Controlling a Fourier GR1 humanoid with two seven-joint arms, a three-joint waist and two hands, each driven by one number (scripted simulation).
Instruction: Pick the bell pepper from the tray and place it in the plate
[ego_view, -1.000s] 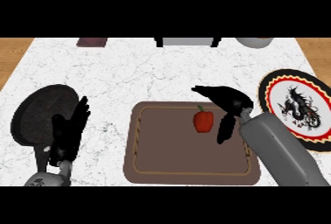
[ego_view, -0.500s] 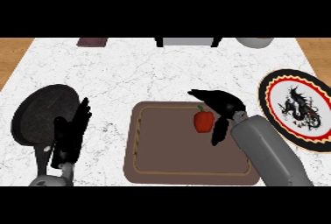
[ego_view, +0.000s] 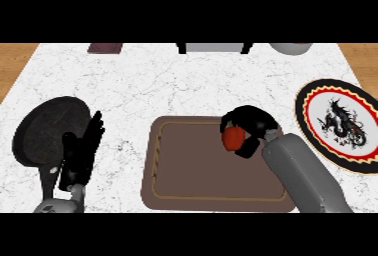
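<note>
Our right hand (ego_view: 255, 122) has its fingers curled over the red bell pepper (ego_view: 234, 138), wrapped on it at the tray's (ego_view: 177, 175) upper right corner. The pepper sits upright, just at seven o'clock from the palm. The plate (ego_view: 314, 102) lies at three o'clock, beyond the tray's rim, so we judge a lift and rightward carry comes next. Our left hand (ego_view: 83, 150) rests open, far at nine o'clock on the desk (ego_view: 148, 80)

Counts on the white marble counter (ego_view: 184, 80)

One red bell pepper (ego_view: 234, 138), one brown rectangular tray (ego_view: 207, 175), one round dragon-print plate (ego_view: 341, 122) at right, one dark round pan (ego_view: 48, 130) at left, two black hands (ego_view: 83, 150) (ego_view: 255, 122), three cut-off items along the far edge.
</note>
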